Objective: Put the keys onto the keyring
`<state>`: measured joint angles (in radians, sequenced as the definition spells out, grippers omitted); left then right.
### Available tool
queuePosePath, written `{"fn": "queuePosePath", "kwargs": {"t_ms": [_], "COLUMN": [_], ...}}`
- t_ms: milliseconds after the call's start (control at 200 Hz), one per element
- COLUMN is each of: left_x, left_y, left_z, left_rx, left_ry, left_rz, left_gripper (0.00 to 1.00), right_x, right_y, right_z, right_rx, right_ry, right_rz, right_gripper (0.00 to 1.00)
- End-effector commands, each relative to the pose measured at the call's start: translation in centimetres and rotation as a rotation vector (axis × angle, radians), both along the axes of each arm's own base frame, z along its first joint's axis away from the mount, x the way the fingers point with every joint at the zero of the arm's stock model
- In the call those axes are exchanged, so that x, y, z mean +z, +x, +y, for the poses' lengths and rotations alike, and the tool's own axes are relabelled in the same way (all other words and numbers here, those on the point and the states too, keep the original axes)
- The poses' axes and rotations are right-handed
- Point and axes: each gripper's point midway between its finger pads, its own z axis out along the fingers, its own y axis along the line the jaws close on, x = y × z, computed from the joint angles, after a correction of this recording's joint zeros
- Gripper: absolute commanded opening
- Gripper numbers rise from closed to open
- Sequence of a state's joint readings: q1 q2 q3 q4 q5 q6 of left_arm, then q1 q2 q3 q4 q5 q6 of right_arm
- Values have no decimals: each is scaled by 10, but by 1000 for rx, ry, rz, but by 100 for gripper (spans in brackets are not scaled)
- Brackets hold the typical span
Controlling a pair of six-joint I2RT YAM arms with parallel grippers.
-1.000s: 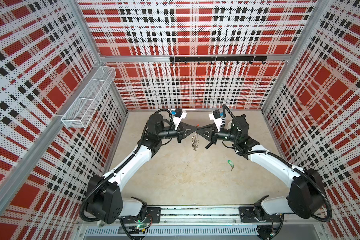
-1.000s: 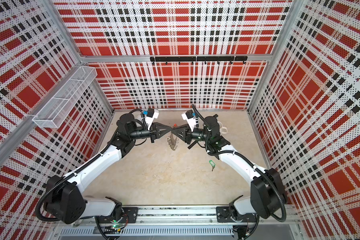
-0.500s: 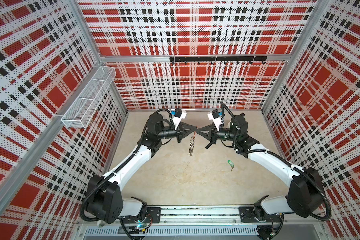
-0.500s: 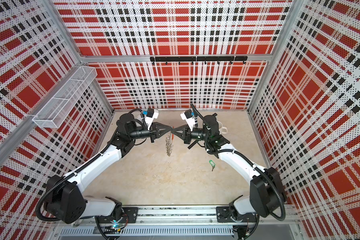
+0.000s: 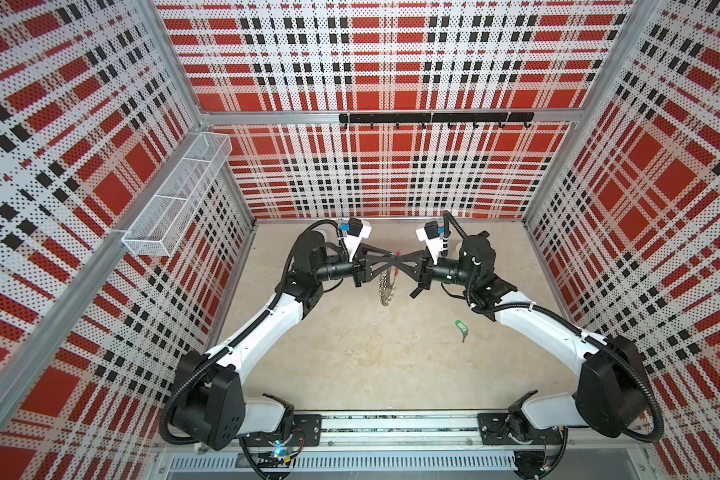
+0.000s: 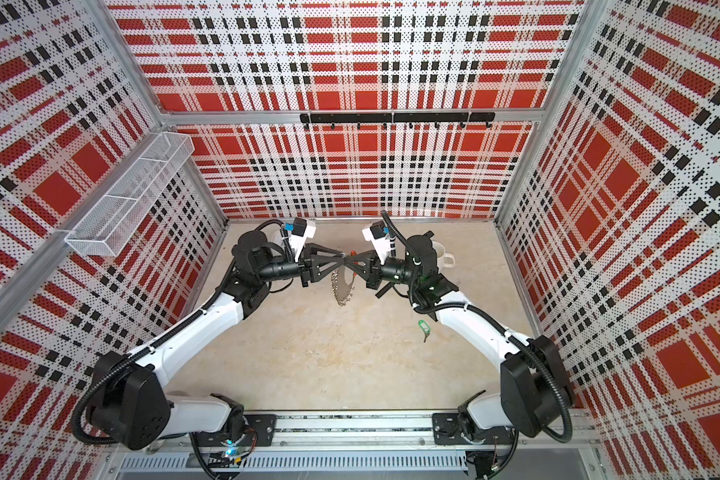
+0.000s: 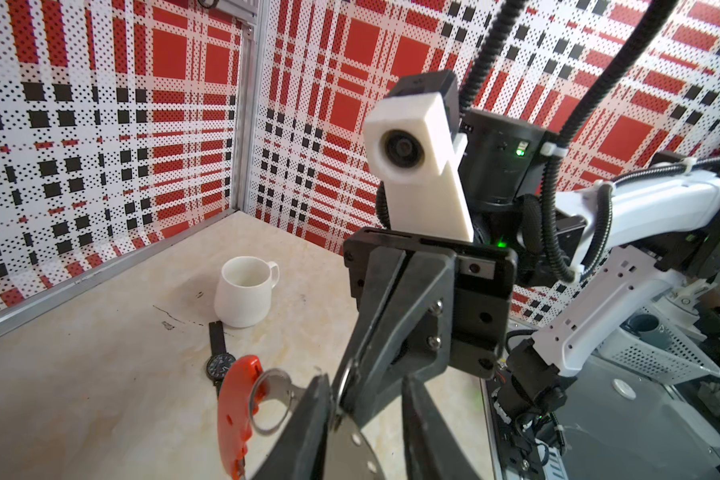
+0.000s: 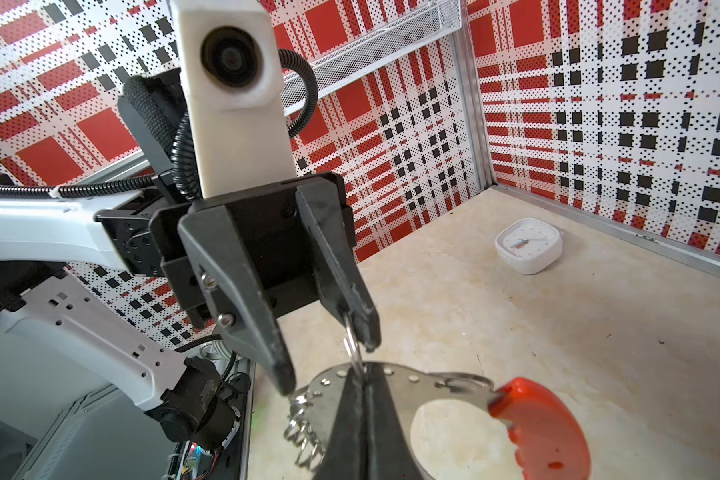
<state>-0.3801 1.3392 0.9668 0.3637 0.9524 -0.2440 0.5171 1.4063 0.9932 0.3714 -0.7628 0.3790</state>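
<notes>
- keyring (image 8: pixel 416 386): flat grey metal band with punched holes, a glossy red curved plastic section and a bunch of thin wire loops off the rim. You have it up in the air mid-table, hanging on edge between both grippers.
- your right gripper (image 8: pixel 365 388): black tapered fingers pressed together, clamped on the ring's flat band.
- your left gripper (image 8: pixel 328 363): fingers apart. One wire loop lies against one fingertip and is not pinched.
- keys (image 5: pixel 459 326): green oblong plastic tag with a small dark key, flat on the table (image 5: pixel 350 357), well apart from the ring and near your right arm (image 5: pixel 537 320).
- table surface: beige, marbled, matte, a few dark scuffs.
- further out: white glossy mug (image 7: pixel 246 295) with a black wristwatch (image 7: pixel 220 365) just beside it, and a white rounded-square clock (image 8: pixel 528 245).
</notes>
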Motion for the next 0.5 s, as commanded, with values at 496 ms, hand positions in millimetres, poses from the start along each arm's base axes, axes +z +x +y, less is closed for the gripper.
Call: {"fn": "queuePosePath", "kwargs": {"t_ms": [496], "left_x": [49], "left_y": [-23], "left_z": [28], "left_rx": [-50], "left_ry": [-283], "left_rz": [-79], "left_gripper": [17], "right_x": [47], "right_y": [-26], "right_z": [4], "right_rx": [151], "right_ry": [216], "right_rz": [-23], "right_gripper": [0]}}
